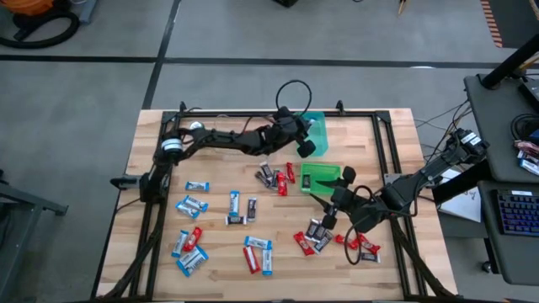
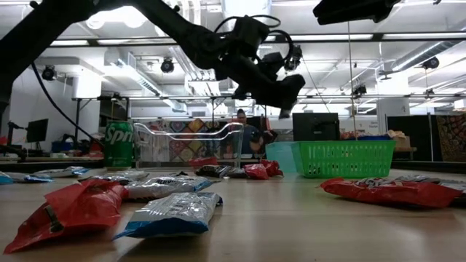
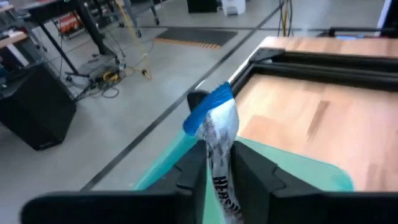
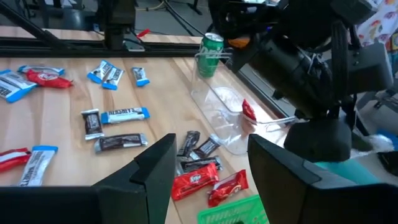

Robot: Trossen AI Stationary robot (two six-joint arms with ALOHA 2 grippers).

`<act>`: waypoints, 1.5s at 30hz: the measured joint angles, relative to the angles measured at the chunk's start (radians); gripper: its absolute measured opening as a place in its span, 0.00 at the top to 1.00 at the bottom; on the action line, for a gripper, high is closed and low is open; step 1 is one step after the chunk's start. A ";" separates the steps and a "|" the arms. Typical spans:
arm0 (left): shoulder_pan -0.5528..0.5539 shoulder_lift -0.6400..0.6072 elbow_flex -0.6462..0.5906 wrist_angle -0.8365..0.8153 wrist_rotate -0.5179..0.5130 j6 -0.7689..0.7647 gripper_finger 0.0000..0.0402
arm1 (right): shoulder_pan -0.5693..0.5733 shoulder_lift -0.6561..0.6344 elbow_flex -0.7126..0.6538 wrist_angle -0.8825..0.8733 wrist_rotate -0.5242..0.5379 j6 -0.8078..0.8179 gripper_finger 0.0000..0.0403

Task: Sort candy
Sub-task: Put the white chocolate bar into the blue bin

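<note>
Red, blue-and-white and dark candy bars (image 1: 244, 215) lie scattered over the wooden table's near half, and some show close up in the low view (image 2: 171, 215). My left gripper (image 1: 307, 145) reaches from the left over the teal bin (image 1: 318, 126) at the far edge. It hangs well above the table (image 2: 284, 105), shut on a blue-and-white candy bar (image 3: 217, 127). My right gripper (image 4: 208, 180) stands open with nothing between its fingers, hovering by the green basket (image 1: 320, 177) at the table's middle right (image 1: 334, 200). My left gripper pinches the lower part of the blue-and-white wrapper (image 3: 222, 186) between its two fingers. The wrapper's crinkled blue end (image 3: 208, 109) sticks out past the fingertips. The fingers come from the table's left, slanting a little down. The bar is lifted clear, above the teal bin (image 3: 298, 168).
A clear container (image 4: 224, 118) holding a red candy (image 4: 249, 111) stands left of the green basket (image 2: 338, 159), with a green can (image 4: 211, 46) beyond it. Black frame rails (image 1: 253, 114) run along the table's edges. A person (image 2: 242, 120) shows in the room behind.
</note>
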 joint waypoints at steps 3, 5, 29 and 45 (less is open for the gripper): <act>0.008 0.000 0.001 -0.005 -0.001 0.000 0.78 | 0.000 0.000 0.000 0.000 -0.002 0.005 0.53; 0.007 -0.002 -0.001 -0.021 -0.001 0.000 0.74 | 0.000 0.000 0.000 -0.001 -0.002 0.006 0.53; -0.272 -0.362 -0.118 -0.853 0.067 -0.026 0.79 | 0.002 0.003 -0.026 -0.080 -0.129 0.099 0.53; -0.430 -0.671 -0.542 -1.088 0.356 -0.636 0.79 | 0.002 0.003 -0.066 -0.050 -0.132 0.086 0.53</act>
